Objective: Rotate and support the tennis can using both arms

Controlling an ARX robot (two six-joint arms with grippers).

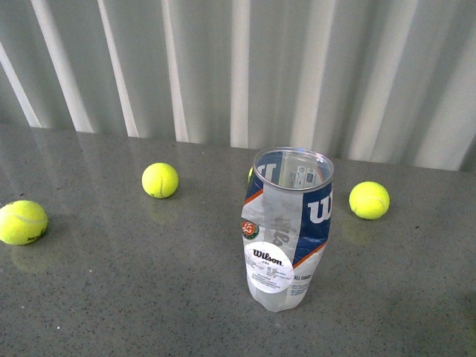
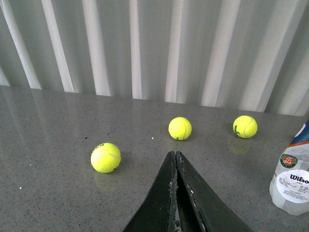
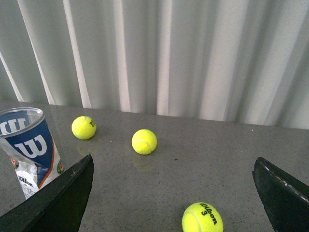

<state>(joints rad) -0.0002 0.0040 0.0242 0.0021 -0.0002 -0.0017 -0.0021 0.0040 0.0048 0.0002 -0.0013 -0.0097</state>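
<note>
The tennis can (image 1: 286, 227) stands upright and open-topped on the grey table, right of centre in the front view, its white round sticker facing the camera. Neither arm shows in the front view. In the left wrist view the can (image 2: 293, 181) is at the frame's edge, well apart from my left gripper (image 2: 173, 155), whose jaws are pressed together with nothing between them. In the right wrist view the can (image 3: 30, 150) stands beside one finger (image 3: 67, 193) of my right gripper (image 3: 171, 164), which is wide open and empty.
Yellow tennis balls lie on the grey table (image 1: 111, 282): one far left (image 1: 22, 222), one behind left (image 1: 160, 180), one right of the can (image 1: 369, 199). Another ball (image 3: 202, 218) lies between the right gripper's fingers. White pleated curtain (image 1: 238, 67) backs the table.
</note>
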